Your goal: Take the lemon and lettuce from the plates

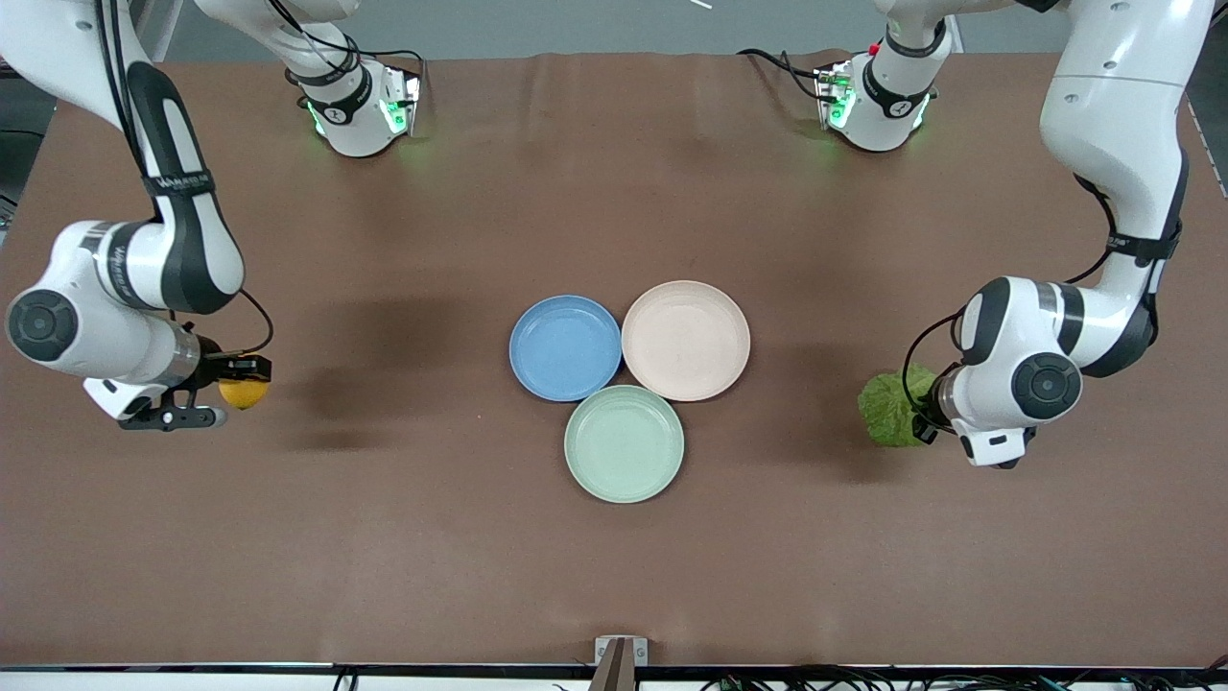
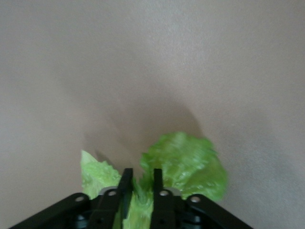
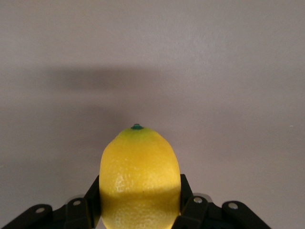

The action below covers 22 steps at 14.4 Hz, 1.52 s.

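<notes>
front view, near to far: a pale mint green plate (image 1: 624,443) lies nearest the camera at the centre of the brown table (image 1: 403,537), bare of food. the blue plate (image 1: 565,346) sits at its 11 o'clock and the beige plate (image 1: 685,340) at its 1 o'clock, each just beside the mint one and just beside each other; both hold nothing

the right gripper (image 1: 225,392) hangs over bare table toward the right arm's end, at about 9 o'clock from the three plates and well apart from them. its fingers are clamped on the lemon (image 1: 243,389); in the right wrist view the lemon (image 3: 140,177) stands between the two black fingers with its small green nub pointing away from the gripper (image 3: 140,210), and a shadow lies on the table under it

the left gripper (image 1: 923,408) is over bare table toward the left arm's end, at about 3 o'clock from the plates and well apart from them. it pinches the lettuce (image 1: 894,408); in the left wrist view the crinkled green leaf (image 2: 183,167) spreads out past the narrowly set fingers of the gripper (image 2: 141,183), which grip a fold of it

the two arm bases stand farthest from the camera
</notes>
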Tool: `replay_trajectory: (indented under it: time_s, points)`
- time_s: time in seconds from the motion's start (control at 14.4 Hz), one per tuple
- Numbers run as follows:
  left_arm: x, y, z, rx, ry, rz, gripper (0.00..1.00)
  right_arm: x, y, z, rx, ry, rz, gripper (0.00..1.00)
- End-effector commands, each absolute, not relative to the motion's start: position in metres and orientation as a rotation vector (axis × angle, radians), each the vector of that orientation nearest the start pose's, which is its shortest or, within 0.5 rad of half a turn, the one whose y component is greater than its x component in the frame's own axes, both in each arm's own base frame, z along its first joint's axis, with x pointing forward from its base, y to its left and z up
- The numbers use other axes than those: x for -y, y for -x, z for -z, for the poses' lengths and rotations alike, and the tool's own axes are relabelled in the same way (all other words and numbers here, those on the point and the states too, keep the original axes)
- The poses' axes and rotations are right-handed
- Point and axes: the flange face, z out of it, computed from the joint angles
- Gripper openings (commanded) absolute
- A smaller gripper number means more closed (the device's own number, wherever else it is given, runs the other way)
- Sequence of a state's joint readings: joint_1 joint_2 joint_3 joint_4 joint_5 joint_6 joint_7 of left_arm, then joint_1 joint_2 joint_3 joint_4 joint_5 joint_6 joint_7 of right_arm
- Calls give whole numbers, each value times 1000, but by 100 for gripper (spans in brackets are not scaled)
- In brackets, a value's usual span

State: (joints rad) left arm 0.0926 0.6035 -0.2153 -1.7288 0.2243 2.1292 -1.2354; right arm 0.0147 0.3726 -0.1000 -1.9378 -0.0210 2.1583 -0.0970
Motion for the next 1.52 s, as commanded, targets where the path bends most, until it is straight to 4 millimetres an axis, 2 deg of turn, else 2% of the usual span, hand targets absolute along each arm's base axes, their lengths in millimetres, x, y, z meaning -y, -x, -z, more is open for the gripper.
replay_trajectory:
  time_s: [0.0,0.07,0.14,0.21,0.28,0.48,0.62,0.69,0.76,0.83,1.04,1.18,1.45]
  points:
    - [62,-651,-239,1419,2637,-132,100,59,-598,-239,24,3164,-253,32]
    - [62,-653,-254,1419,2643,-101,100,63,-598,-230,16,3165,-241,32]
    - [59,-657,-280,1415,2667,-47,100,66,-595,-223,5,3163,-248,32]
    - [51,-668,-309,1376,2715,21,100,67,-592,-220,2,3162,-253,32]
    - [36,-674,-329,1269,2782,42,100,68,-588,-213,-5,3160,-250,32]
    - [23,-665,-410,934,2901,135,100,66,-584,-189,-33,3150,-207,33]
    - [-1,-651,-463,742,2941,193,100,66,-584,-185,-33,3151,-202,34]
    - [-3,-646,-484,642,2957,233,100,65,-583,-184,-31,3149,-212,48]
    - [-4,-638,-506,552,2962,251,100,65,-584,-188,-36,3149,-214,85]
    - [-4,-628,-522,474,2959,226,100,63,-584,-196,-32,3147,-221,100]
    - [-3,-604,-564,328,2964,215,100,53,-587,-268,-18,3132,-250,100]
    - [3,-586,-584,346,3030,160,100,38,-584,-333,0,3124,-261,100]
    - [8,-563,-609,221,3039,109,100,22,-567,-453,13,3119,-234,100]
